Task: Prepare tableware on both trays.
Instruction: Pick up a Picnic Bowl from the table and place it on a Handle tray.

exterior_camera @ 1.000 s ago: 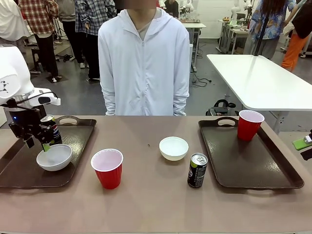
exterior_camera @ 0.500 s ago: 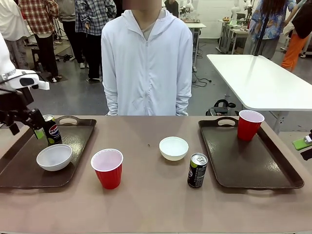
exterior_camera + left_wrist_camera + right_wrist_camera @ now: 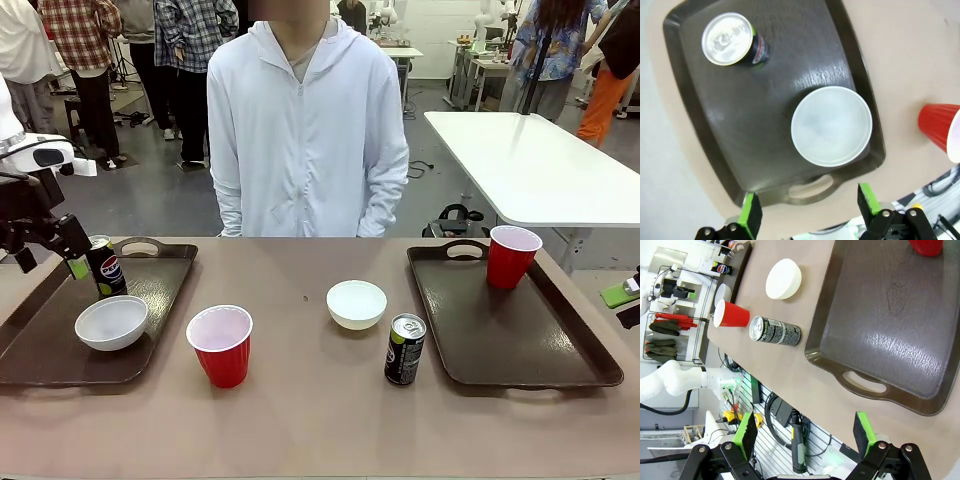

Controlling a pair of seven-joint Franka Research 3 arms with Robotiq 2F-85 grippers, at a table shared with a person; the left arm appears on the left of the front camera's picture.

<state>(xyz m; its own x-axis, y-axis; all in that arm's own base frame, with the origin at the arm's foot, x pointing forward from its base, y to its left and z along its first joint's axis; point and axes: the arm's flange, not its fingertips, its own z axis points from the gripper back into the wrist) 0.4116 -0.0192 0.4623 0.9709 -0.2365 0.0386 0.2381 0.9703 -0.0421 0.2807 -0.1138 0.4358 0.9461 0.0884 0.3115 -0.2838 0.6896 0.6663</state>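
On the left tray (image 3: 50,365) stand a dark can (image 3: 105,268) and a white bowl (image 3: 111,322). My left gripper (image 3: 50,262) hangs open just left of that can, holding nothing. From the left wrist view I look down on the can (image 3: 730,46), the bowl (image 3: 831,126) and the tray (image 3: 740,135), with the open gripper (image 3: 809,212) above the tray's handle end. On the bare table stand a red cup (image 3: 221,345), a second white bowl (image 3: 356,304) and a second can (image 3: 405,349). The right tray (image 3: 520,335) carries a red cup (image 3: 511,256). My right gripper (image 3: 805,440) is open beyond the right tray's (image 3: 900,320) end.
A person in a white hoodie (image 3: 300,130) stands at the far edge with arms down. Between the two trays lies open tabletop (image 3: 300,420). A white table (image 3: 530,165) stands behind on the right.
My left gripper has let go of the can on the left tray, opened, and drawn up and away to the left. The can stays upright. The right arm has not moved.
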